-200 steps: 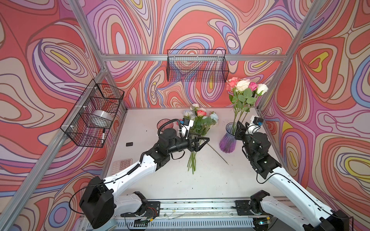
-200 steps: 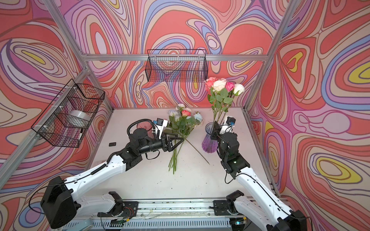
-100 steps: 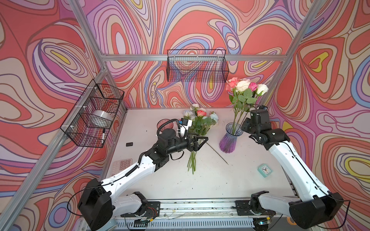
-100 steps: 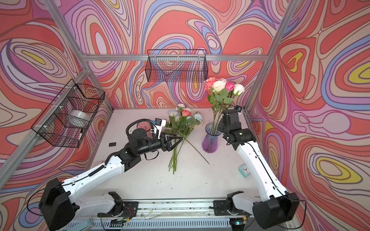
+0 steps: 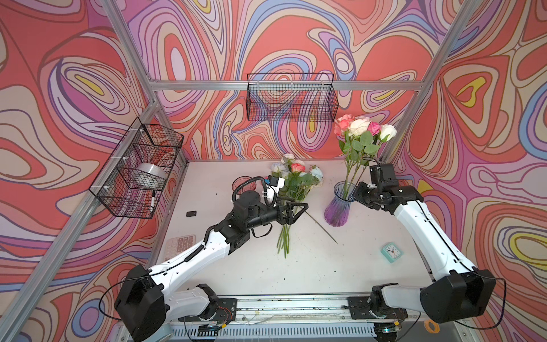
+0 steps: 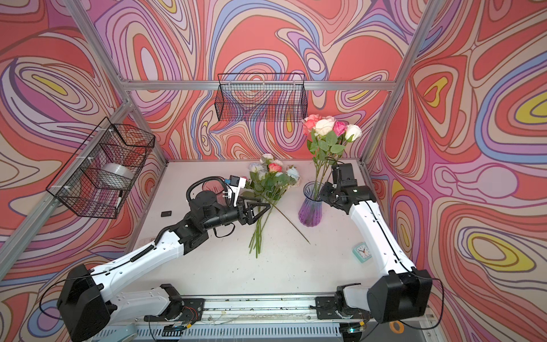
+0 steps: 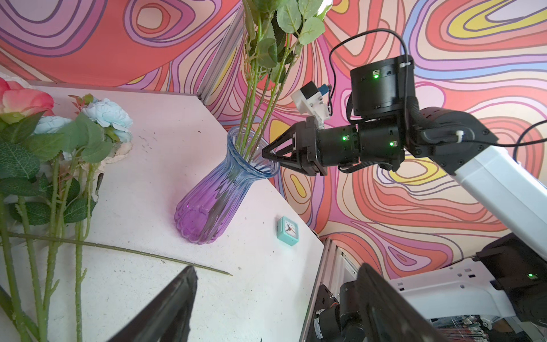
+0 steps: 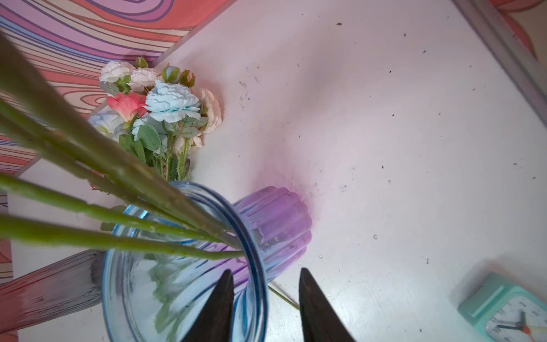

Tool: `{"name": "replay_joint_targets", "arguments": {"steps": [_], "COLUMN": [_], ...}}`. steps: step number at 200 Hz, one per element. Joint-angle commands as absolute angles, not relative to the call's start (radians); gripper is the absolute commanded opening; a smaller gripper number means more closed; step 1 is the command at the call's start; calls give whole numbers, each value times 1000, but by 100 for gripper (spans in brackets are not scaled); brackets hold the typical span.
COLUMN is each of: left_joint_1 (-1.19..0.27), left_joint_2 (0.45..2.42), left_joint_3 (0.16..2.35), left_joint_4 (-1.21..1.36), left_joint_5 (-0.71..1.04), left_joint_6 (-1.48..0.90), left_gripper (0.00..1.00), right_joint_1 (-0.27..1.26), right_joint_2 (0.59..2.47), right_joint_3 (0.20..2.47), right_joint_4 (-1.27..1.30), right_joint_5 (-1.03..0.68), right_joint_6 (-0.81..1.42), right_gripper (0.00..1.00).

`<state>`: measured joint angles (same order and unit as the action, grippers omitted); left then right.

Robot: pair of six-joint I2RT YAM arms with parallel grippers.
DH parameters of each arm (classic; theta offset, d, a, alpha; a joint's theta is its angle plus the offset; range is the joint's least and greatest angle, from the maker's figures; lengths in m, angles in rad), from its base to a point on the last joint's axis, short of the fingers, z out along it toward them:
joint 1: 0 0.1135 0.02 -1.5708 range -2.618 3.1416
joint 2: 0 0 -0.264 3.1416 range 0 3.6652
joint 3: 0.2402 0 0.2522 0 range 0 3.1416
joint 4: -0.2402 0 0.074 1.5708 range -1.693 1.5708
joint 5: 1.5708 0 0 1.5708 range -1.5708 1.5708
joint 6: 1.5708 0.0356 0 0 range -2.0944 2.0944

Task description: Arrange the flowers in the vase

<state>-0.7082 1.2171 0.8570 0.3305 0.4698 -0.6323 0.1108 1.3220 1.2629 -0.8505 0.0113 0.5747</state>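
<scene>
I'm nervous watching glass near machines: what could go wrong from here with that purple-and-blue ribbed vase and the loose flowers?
The right gripper straddles the rim of the purple-and-blue ribbed glass vase, one finger inside; with tall roses leaning out, a tug might tip it. The open left gripper hovers clear of the tangled bunch of leafy flowers on the table and may lift several together.

Enclosed by walls (image 5: 296, 35) swirled in coral, lilac, cream and blue, framed with aluminium rails (image 5: 284, 85). Floored by a pale, speckled bench (image 5: 325, 272). Hung with two black wire baskets (image 5: 291, 100) (image 5: 127, 204). Lit softly and evenly.
</scene>
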Motion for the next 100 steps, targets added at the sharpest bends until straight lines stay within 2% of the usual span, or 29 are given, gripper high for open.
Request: {"name": "replay_joint_targets", "arguments": {"steps": [1,49,89,100], "left_joint_1": [-713,-713,-713,-713], "left_joint_2": [1195,1191,1190,1190], "left_joint_3": [892,894,895,895], "left_joint_4": [321,318,315,311], "left_joint_5": [464,465,465,462], "left_joint_6": [-625,-620,-614,-610], "left_gripper": [85,84,85,84], "right_joint_1": [105,104,94,86], "right_joint_2": [1326,1326,1336,1344], "right_joint_3": [1238,1216,1221,1225], "right_joint_4": [-822,-792,-760,-745], "right_joint_5": [-25,-30,-11,-11], "right_joint_6": [589,592,591,589], "right_gripper": [33,12,0,0]}}
